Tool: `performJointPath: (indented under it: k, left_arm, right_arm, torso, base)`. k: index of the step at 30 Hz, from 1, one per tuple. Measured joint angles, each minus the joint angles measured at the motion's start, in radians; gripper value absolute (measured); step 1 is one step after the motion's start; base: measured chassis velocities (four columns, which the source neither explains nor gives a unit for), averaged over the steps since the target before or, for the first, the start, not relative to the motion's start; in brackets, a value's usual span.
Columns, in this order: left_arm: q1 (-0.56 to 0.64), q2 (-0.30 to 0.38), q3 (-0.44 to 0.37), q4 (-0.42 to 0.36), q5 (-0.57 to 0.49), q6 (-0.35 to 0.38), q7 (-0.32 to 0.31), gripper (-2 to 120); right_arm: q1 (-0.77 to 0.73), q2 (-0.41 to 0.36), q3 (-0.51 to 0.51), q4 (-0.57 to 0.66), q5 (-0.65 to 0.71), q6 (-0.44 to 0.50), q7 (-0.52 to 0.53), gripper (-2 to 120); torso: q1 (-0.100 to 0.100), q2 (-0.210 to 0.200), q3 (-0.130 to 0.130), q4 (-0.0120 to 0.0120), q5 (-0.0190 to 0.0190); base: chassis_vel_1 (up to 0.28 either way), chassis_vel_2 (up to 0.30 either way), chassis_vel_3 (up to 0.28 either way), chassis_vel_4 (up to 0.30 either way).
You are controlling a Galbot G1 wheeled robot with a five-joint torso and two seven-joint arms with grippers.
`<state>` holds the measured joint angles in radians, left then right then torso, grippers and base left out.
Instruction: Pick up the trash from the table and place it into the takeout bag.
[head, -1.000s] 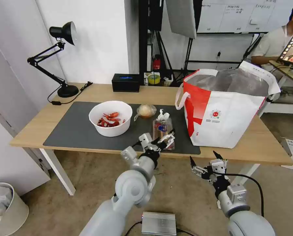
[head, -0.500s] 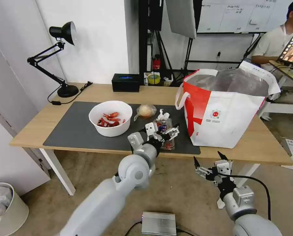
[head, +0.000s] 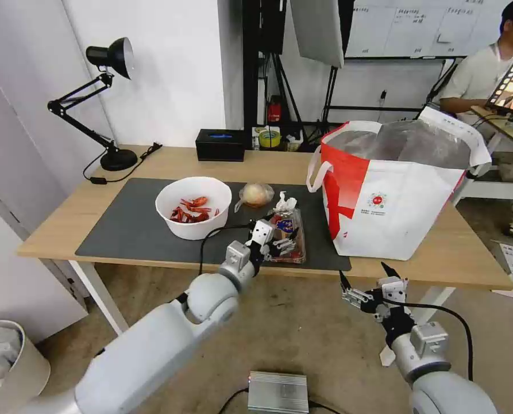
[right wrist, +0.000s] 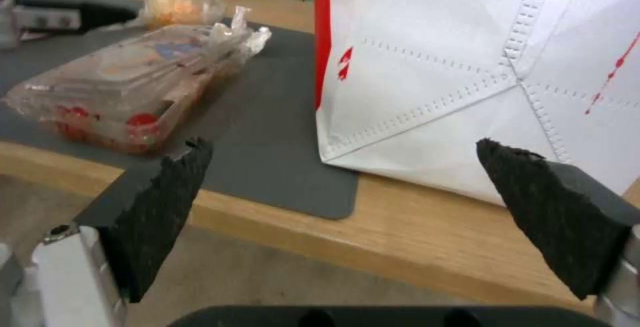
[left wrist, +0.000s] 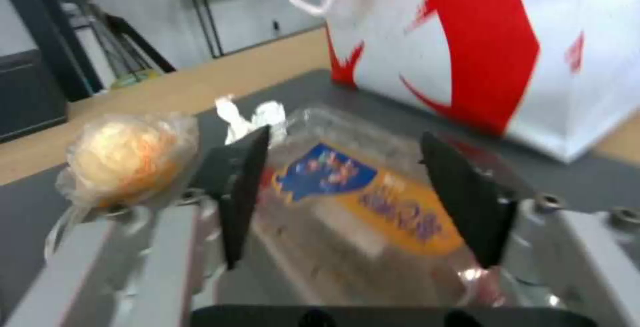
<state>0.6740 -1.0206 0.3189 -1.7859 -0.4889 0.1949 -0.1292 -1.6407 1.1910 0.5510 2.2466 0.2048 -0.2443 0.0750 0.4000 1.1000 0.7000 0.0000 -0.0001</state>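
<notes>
Hand (head: 279,240) of the left arm is reaching over the front edge of the bench (head: 153,164), its black fingers (left wrist: 240,187) spread wide on either side of the clear clamshell tray (head: 286,233), not yet pressing its walls. The tray, bearing a blue and orange label, is lying flat on the dark grey mat (head: 124,227). Landmark for everything else is that tray: the crumpled white tissue (head: 285,202) is lying against its far end, the tan ball in clear wrap (head: 255,194) is sitting just beyond it toward the wall, and the white bowl (head: 193,207) of red crayfish shells is standing near its left side. The takeout bag (head: 394,190), white with a red panel and foil lining, is standing upright near the tray's right side, its mouth open. The right hand (head: 366,286) is hovering just off the bench's front edge, in front of the bag and to the tray's right, its fingers (right wrist: 160,207) parked wide apart and holding nothing.
</notes>
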Motion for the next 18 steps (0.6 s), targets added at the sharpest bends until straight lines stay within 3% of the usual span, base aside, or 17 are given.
performJointPath:
  k: [5,8,13,16,18]
  left_arm:
    - [-0.018,0.041,0.008,0.005,-0.025,0.009,0.058,45]
    - [-0.031,0.06,0.016,0.009,-0.05,0.013,0.086,29]
    - [-0.033,0.074,0.031,0.01,-0.065,0.016,0.092,16]
    - [-0.038,0.09,0.052,0.01,-0.078,0.007,0.094,1]
    - [-0.04,0.09,0.056,0.008,-0.085,0.003,0.094,0]
  right_arm:
    - [0.013,-0.005,-0.001,-0.002,0.03,-0.013,0.007,100]
    - [0.027,-0.012,-0.002,-0.003,0.068,-0.023,0.011,100]
    - [0.044,-0.02,0.006,-0.006,0.126,-0.033,0.013,100]
    - [0.056,-0.035,0.023,-0.014,0.196,-0.042,0.014,100]
    - [0.059,-0.039,0.027,-0.017,0.208,-0.044,0.014,100]
  torso:
    - [0.0,0.0,0.0,0.0001,0.0]
    - [0.0,0.0,0.0,0.0,0.0]
    - [0.0,0.0,0.0,-0.0002,0.0]
    - [0.0,0.0,0.0,0.0001,0.0]
    - [0.0,0.0,0.0,0.0,0.0]
  base:
    - [0.0,0.0,0.0,0.0]
    - [0.0,0.0,0.0,0.0]
    - [0.0,0.0,0.0,0.0]
    - [0.0,0.0,0.0,0.0]
    - [0.0,0.0,0.0,0.0]
